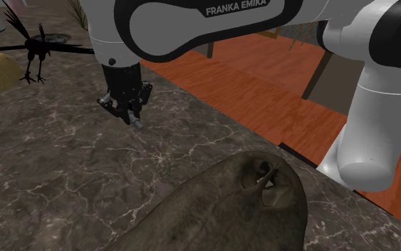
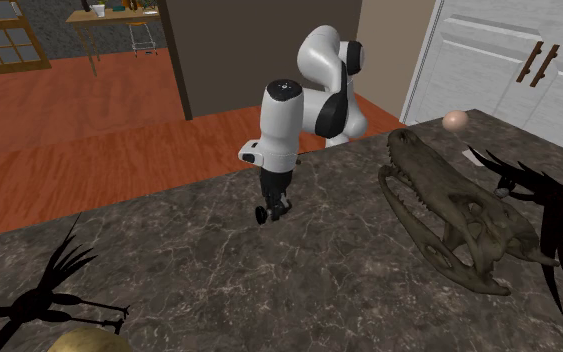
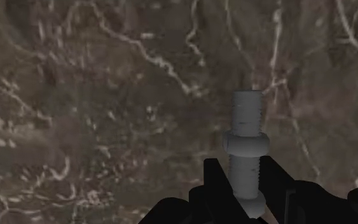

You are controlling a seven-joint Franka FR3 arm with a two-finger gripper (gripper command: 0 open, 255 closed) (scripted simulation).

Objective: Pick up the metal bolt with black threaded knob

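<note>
Bolt (image 3: 246, 121) is grey all over, with a thicker ring (image 3: 246, 145) around its shaft. It stands between the 2 fingers (image 3: 215, 181) of the gripper (image 3: 245, 167), well apart from the skull (image 1: 213, 207), on the side of the skull where the arm comes down. The jaws are drawn narrow and appear to clasp the shaft below the ring, so I judge it held. I cannot tell whether its far end is clear of the counter (image 3: 95, 95).

My main worry is the grip itself. The shaft is round and the fingers pinch it near 1 end, with most of its length sticking out past the tips. I judge that a quick lift or a sharp turn of the wrist could make it pivot between the pads or slide out.

The second risk is that free end. If I dip or swing the hand low, it could strike the counter and lever the bolt out of the jaws.

The skull looks too far off to be hit on a straight lift.
</note>
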